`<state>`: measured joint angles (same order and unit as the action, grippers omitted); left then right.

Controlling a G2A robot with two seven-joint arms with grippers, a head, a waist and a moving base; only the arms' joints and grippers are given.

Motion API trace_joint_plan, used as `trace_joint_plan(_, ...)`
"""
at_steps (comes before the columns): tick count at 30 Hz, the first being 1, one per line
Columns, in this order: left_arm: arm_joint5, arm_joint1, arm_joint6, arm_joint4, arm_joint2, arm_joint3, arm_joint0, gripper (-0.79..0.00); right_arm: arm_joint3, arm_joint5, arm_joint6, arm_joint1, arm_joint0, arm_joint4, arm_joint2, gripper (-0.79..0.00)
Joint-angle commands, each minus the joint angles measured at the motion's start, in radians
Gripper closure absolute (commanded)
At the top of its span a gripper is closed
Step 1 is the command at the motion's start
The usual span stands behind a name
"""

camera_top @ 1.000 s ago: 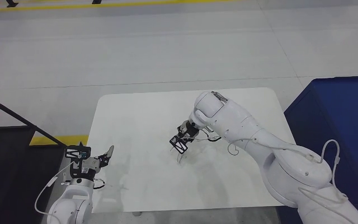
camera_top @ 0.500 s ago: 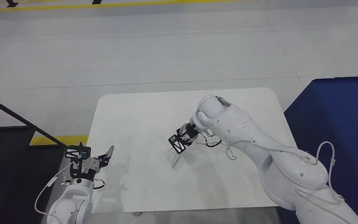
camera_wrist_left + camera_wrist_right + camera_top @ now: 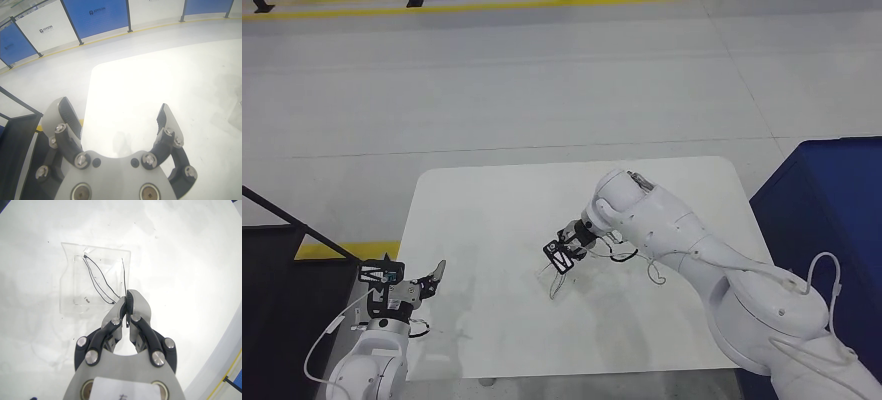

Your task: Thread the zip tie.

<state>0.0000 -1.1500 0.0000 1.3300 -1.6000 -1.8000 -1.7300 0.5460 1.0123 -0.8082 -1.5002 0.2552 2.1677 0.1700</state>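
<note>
My right gripper (image 3: 126,293) is shut on a thin black zip tie (image 3: 124,275). Its strap sticks out past the fingertips and its small head sits back between the fingers. Just beyond lies a clear plastic tray (image 3: 63,279) holding two more black zip ties (image 3: 85,256). From above, the right gripper (image 3: 558,262) hangs over the middle of the white table (image 3: 492,220), just behind the tray (image 3: 556,288). My left gripper (image 3: 113,108) is open and holds nothing; it sits at the table's left front edge (image 3: 432,275).
A blue bin (image 3: 832,200) stands off the table's right side. A dark platform with a black rail (image 3: 272,300) lies off the left front corner. Bare white tabletop spreads between the two grippers.
The right arm shifted slightly, and its gripper with the zip tie moved a little to the left. The left arm kept still.
</note>
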Motion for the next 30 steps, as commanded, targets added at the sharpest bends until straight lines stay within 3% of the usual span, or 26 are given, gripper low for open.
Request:
trace_joint_plan(1,0.000,0.000,0.000,0.000,0.000,0.000,0.000,-0.785,0.009,0.000,0.000,0.006,-0.014,-0.005,0.000,0.000)
trace_joint_plan(5,0.000,0.000,0.000,0.000,0.000,0.000,0.000,-0.785,0.027,0.000,0.000,0.020,-0.052,0.190,0.000,0.000)
trace_joint_plan(14,0.000,0.000,0.000,0.000,0.000,0.000,0.000,-0.785,0.027,0.000,0.000,0.020,-0.052,0.190,0.000,0.000)
trace_joint_plan(25,0.000,0.000,0.000,0.000,0.000,0.000,0.000,-0.785,0.172,0.000,0.251,0.035,-0.011,0.289,0.000,0.000)
trace_joint_plan(30,0.000,0.000,0.000,0.000,0.000,0.000,0.000,-0.785,0.221,0.000,0.288,0.046,-0.010,0.263,0.000,0.000)
